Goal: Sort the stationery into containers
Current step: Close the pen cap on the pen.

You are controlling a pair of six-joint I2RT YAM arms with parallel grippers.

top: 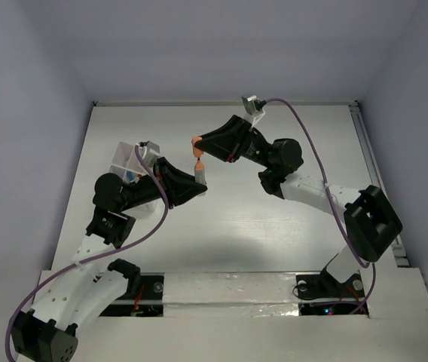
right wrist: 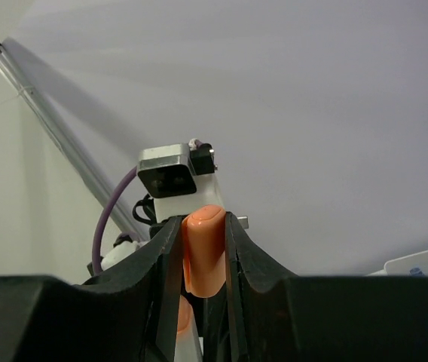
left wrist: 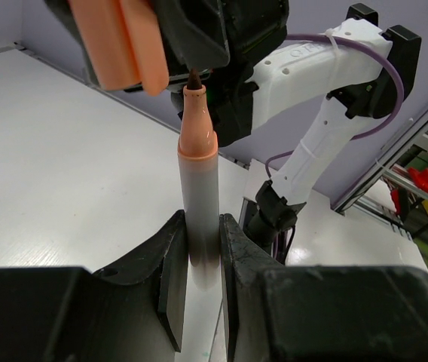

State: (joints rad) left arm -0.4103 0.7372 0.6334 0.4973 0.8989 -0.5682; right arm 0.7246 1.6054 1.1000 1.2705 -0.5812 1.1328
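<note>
My left gripper (top: 200, 182) (left wrist: 199, 245) is shut on a marker pen (top: 199, 169) (left wrist: 200, 188) with a pale grey barrel and an orange neck, its dark tip bare and pointing up. My right gripper (top: 197, 145) (right wrist: 203, 245) is shut on the pen's orange cap (top: 196, 140) (right wrist: 203, 253), held just above and a little to the side of the tip, apart from it. The cap also shows in the left wrist view (left wrist: 120, 41). The white compartment box (top: 126, 160) stands at the left, partly hidden by my left arm. No other stationery shows clearly.
Both arms meet above the middle of the white table (top: 274, 226). Walls close in on the left, back and right. A metal rail (top: 372, 162) runs along the table's right edge. A corner of the white box (right wrist: 425, 264) shows in the right wrist view.
</note>
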